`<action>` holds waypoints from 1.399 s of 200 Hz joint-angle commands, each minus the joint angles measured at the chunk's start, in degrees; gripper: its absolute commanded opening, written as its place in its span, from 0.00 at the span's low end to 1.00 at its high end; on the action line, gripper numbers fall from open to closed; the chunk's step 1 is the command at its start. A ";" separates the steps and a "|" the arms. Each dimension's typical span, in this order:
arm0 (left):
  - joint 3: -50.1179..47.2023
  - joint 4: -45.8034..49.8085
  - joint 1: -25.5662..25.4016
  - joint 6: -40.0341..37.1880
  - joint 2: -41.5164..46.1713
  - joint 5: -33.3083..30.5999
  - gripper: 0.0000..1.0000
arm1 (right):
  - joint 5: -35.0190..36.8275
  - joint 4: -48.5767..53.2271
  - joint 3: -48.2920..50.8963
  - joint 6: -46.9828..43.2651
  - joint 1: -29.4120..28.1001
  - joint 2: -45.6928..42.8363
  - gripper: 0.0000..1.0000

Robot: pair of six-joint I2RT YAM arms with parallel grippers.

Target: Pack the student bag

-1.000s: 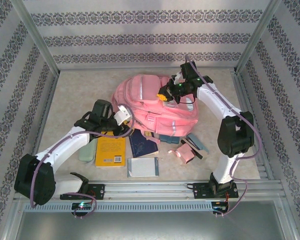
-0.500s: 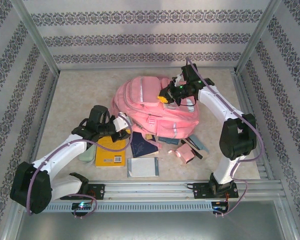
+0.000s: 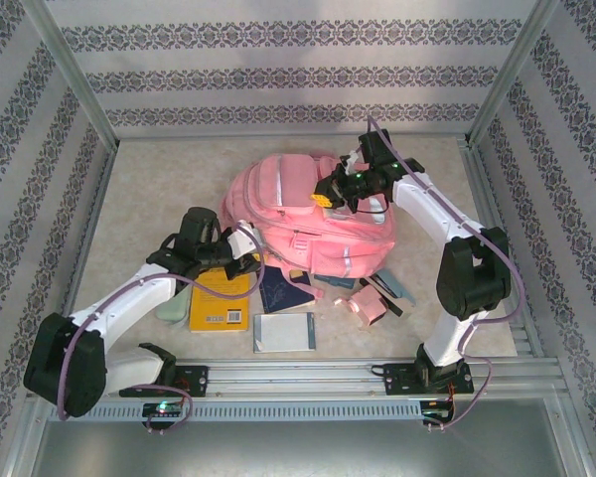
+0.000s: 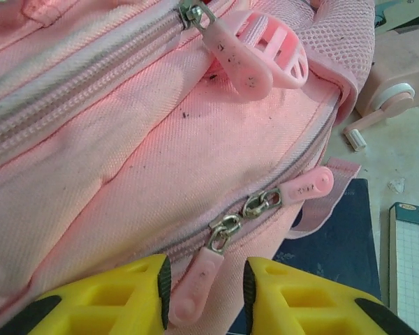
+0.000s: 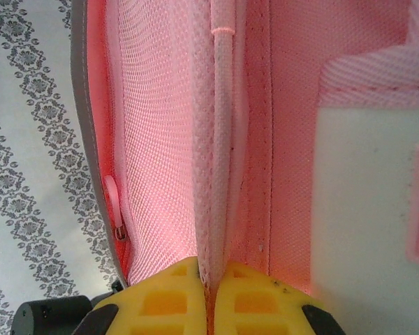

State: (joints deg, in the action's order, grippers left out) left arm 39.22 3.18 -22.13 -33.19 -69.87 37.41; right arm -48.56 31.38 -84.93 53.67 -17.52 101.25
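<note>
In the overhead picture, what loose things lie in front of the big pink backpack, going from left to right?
pale green case → yellow book → dark blue book → small pink gadget. The white grid notepad sits just in front of the blue book.

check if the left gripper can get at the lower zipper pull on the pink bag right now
Probably yes: the lower zipper pull on the student bag already lies between the open jaws of the left gripper. Nothing is in the way, and a small gap shows on one side.
</note>
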 commanded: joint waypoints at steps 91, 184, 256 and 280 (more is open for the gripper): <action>-4.79 -9.53 -0.37 5.92 -0.72 -4.95 0.32 | -5.93 -6.41 -1.72 0.74 -0.88 -3.52 0.00; -0.44 -8.37 -1.31 9.26 -6.05 -3.99 0.07 | -5.71 -6.30 -1.59 0.34 -1.31 -3.16 0.00; -2.35 -8.09 -2.02 13.39 -3.17 -9.79 0.00 | -3.38 -2.09 -3.70 -2.80 -0.09 -2.12 0.00; -1.90 -7.36 -2.01 21.90 -2.34 -21.72 0.00 | -0.72 2.79 -5.72 -6.54 0.06 -1.44 0.00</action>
State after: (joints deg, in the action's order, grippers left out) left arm 37.08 -3.51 -23.73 -20.23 -73.97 28.29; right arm -47.70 32.10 -85.80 52.10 -18.04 101.25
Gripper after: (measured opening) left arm 0.050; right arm 0.086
